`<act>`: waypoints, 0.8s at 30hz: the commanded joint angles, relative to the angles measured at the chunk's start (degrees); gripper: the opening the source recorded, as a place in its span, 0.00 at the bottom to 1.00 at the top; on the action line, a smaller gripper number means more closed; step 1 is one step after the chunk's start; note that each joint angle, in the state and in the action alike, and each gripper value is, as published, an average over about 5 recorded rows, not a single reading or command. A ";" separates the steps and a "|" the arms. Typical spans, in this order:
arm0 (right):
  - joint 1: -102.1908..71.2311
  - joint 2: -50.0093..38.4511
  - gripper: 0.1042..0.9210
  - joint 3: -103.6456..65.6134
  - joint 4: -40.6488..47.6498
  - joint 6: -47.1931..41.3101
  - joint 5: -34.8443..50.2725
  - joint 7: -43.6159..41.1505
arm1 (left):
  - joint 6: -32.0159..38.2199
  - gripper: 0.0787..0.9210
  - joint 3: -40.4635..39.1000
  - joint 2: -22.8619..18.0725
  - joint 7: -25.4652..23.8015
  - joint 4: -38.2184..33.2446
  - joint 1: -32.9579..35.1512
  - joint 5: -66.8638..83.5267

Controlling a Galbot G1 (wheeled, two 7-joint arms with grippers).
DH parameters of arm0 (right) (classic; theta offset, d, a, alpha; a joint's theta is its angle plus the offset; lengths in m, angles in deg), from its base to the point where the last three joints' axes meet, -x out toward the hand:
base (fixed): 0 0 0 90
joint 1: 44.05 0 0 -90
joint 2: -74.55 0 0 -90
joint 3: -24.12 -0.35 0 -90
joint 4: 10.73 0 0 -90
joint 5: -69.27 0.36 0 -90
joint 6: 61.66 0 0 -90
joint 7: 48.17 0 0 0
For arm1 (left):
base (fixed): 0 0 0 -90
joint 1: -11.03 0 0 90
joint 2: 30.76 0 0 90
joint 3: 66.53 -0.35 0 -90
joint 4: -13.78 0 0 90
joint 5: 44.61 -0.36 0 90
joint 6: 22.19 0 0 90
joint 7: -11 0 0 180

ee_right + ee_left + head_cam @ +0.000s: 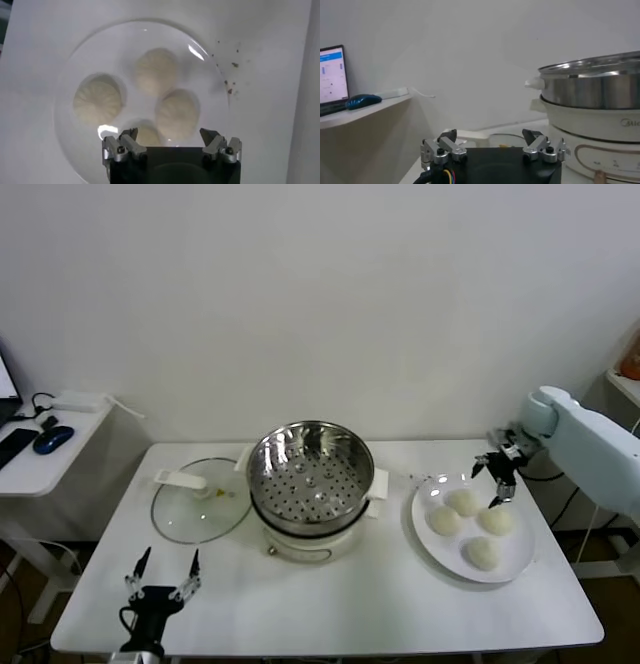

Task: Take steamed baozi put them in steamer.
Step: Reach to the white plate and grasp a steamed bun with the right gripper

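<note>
Fingers [217, 141] spread above baozi [155, 70], one bun [148, 134] partly hidden.

Head overlooks table [330, 604]; wrists close, low.
</note>
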 commanded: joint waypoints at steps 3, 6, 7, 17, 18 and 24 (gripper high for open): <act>-4.93 2.40 0.88 -6.82 3.29 0.48 -5.52 2.82 | 0.05 0.88 0.11 -0.06 0.02 0.07 0.03 0.00; -5.42 3.05 0.88 -7.82 4.17 0.60 -6.03 3.55 | 0.13 0.88 0.19 -0.08 0.05 0.15 0.11 0.07; -5.54 3.29 0.88 -8.12 4.50 0.67 -6.28 3.75 | 0.18 0.88 0.21 -0.09 0.05 0.20 0.15 0.10; -6.10 6.11 0.88 -11.37 8.78 1.75 -9.46 5.09 | 0.44 0.88 0.28 -0.14 0.14 0.69 0.26 0.25; -6.19 6.28 0.88 -11.51 8.94 1.75 -9.54 5.15 | 0.45 0.88 0.30 -0.14 0.14 0.72 0.26 0.27; -6.69 7.28 0.88 -12.52 9.82 1.71 -9.96 5.42 | 0.54 0.88 0.36 -0.07 0.17 1.11 0.15 0.33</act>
